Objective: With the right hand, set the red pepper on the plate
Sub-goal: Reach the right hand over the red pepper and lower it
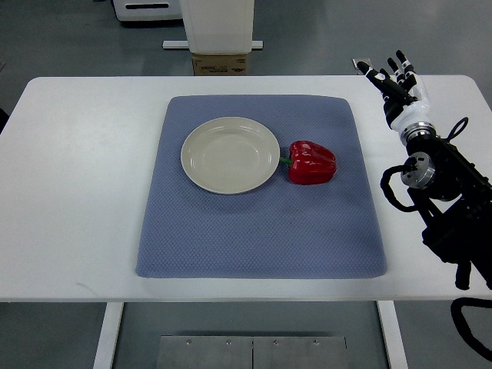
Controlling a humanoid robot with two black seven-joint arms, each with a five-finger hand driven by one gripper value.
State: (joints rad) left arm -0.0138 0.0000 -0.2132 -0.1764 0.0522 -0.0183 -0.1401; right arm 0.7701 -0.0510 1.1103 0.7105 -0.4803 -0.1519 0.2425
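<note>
Top view, single camera looking steeply down. A white table [84, 192] spans the frame, with a blue-grey textured mat [261, 231] laid across its centre. On the mat, toward its far left portion, sits a round cream plate [201, 171], nothing on it. The red pepper [312, 162] lies on the mat just beside the plate's right rim, on its side, with its short green stem [285, 161] pointing toward the plate and appearing to touch or nearly touch the rim; I cannot tell which. The pepper is not on the plate. The right hand [397, 86] is over the far right edge of the table, clear of the mat and well apart from the pepper. Its fingers [402, 63] are extended and spread apart, pointing away from the robot, holding nothing. The black forearm [450, 192] with looped cabling runs from the wrist down toward the lower right corner of the picture. No left arm shows. Beyond the far edge of the table stand a white column [217, 23] with a brown cardboard box [221, 63] at its foot, on a grey floor [61, 38]. Below the near table edge, a metal plate [252, 352] with screws is visible between the table's white legs.
</note>
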